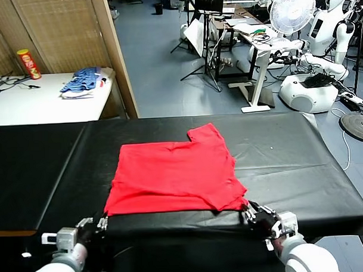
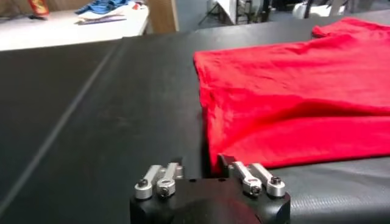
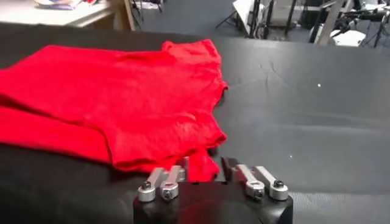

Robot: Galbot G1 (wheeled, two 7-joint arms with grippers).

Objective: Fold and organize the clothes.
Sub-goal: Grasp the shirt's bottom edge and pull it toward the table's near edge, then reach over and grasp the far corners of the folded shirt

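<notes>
On the black table [image 1: 301, 161], from the head view: red T-shirt [image 1: 174, 172] spread flat, partly folded, long axis running across the table from side to side, one sleeve poking toward the far edge right of centre. Left gripper [image 1: 100, 223] at the near-left corner of the hem, right gripper [image 1: 251, 215] at the near-right corner, both low at the table's near edge, each about equally close to its own corner; shirt lying straight ahead of and between the two. Farther off, on a white side table [image 1: 25, 105], a blue-and-white pile of garments [image 1: 84, 81] and a red can [image 1: 28, 64]. From the left wrist view: left gripper [image 2: 201, 175] with jaws apart, holding nothing, red hem just beyond the fingertips and toward the other arm's side. From the right wrist view: right gripper [image 3: 204, 172] likewise spread and empty, folded red corner lying between the open jaws or just past them, hard to tell which. No containers on the black table. Probably between folds, judging from both corners lying free.
</notes>
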